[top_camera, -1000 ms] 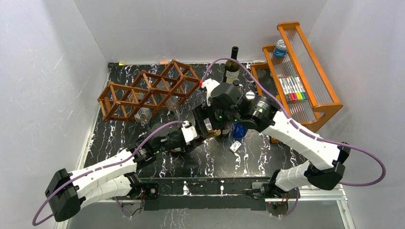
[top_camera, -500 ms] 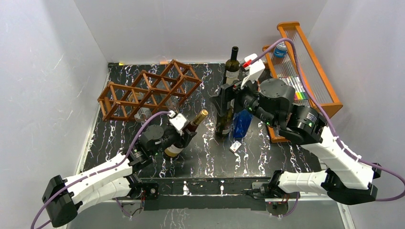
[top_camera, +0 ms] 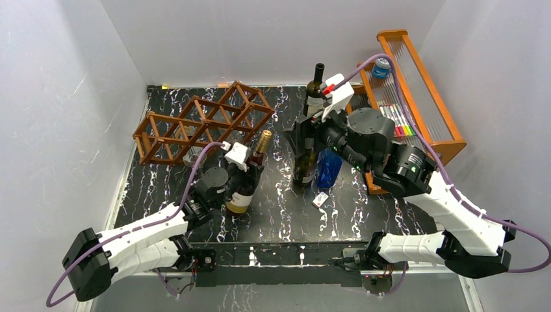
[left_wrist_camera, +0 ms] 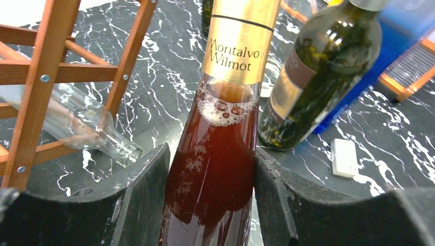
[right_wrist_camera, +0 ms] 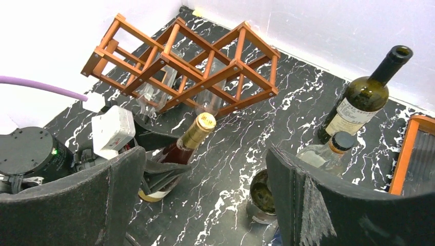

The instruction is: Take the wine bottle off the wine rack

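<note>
The wine bottle (top_camera: 242,194), red liquid with a gold foil neck, is clamped at its shoulder by my left gripper (top_camera: 247,175). It stands tilted on the black marble table, in front of and clear of the reddish-brown wine rack (top_camera: 201,122). In the left wrist view the bottle (left_wrist_camera: 218,154) fills the gap between both fingers of that gripper (left_wrist_camera: 210,205), with the rack (left_wrist_camera: 46,77) at the left. My right gripper (top_camera: 300,133) is open and empty, raised over the standing bottles. Its wrist view shows this gripper (right_wrist_camera: 205,205), the bottle (right_wrist_camera: 177,151) and the rack (right_wrist_camera: 190,66).
Clear empty bottles (top_camera: 195,156) lie in the rack. A dark bottle (top_camera: 303,168), a blue bottle (top_camera: 328,169) and a green bottle (top_camera: 316,91) stand to the right. An orange shelf (top_camera: 422,140) sits far right. A small white block (top_camera: 320,199) lies on the table.
The right arm swung up and back to the right. My left gripper has tipped the bottle more upright, its neck swinging toward the rack.
</note>
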You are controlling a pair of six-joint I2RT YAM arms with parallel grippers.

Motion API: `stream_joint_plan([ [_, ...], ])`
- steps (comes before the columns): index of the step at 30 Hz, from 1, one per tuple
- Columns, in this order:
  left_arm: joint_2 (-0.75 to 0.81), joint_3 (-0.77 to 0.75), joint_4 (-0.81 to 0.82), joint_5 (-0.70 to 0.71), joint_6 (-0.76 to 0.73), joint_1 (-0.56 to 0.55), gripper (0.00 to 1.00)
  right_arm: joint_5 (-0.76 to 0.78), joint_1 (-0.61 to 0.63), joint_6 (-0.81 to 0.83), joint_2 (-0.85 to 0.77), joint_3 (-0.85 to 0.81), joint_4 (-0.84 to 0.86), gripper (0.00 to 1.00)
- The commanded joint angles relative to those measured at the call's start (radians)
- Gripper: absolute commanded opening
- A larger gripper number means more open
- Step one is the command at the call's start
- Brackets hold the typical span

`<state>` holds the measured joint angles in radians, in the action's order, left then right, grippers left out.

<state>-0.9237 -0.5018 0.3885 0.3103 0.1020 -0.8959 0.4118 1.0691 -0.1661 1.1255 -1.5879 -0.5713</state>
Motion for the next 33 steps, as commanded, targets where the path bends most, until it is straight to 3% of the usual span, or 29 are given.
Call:
stream_joint_plan([
  [1, -0.026, -0.081, 0.318, 0.139, 0.024, 0.001, 0.0, 0.03, 0.003, 0.034, -0.056, 0.011, 0.093, 0.98],
  [3, -0.058, -0.097, 0.347, 0.182, 0.023, 0.007, 0.0, 0.014, 0.002, 0.032, -0.051, -0.001, 0.083, 0.98],
  [8, -0.146, -0.149, 0.388, 0.121, 0.042, 0.034, 0.0, -0.028, 0.003, -0.005, -0.063, 0.006, 0.059, 0.98],
  [18, -0.244, -0.257, 0.453, 0.015, 0.059, 0.059, 0.0, 0.049, 0.002, 0.03, -0.088, 0.066, 0.117, 0.98],
  [24, -0.204, -0.241, 0.391, 0.0, 0.023, 0.058, 0.0, 0.075, -0.008, -0.119, 0.183, -0.212, -0.088, 0.98],
  [28, -0.19, -0.21, 0.397, 0.009, 0.02, 0.06, 0.0, -0.008, -0.036, -0.174, 0.297, -0.313, -0.107, 0.98],
  [31, -0.179, -0.183, 0.406, -0.016, -0.015, 0.06, 0.0, -0.167, -0.042, -0.125, 0.272, -0.23, -0.016, 0.97],
  [33, -0.182, -0.168, 0.412, -0.022, -0.045, 0.06, 0.0, -0.17, -0.046, -0.107, 0.235, -0.166, 0.032, 0.96],
])
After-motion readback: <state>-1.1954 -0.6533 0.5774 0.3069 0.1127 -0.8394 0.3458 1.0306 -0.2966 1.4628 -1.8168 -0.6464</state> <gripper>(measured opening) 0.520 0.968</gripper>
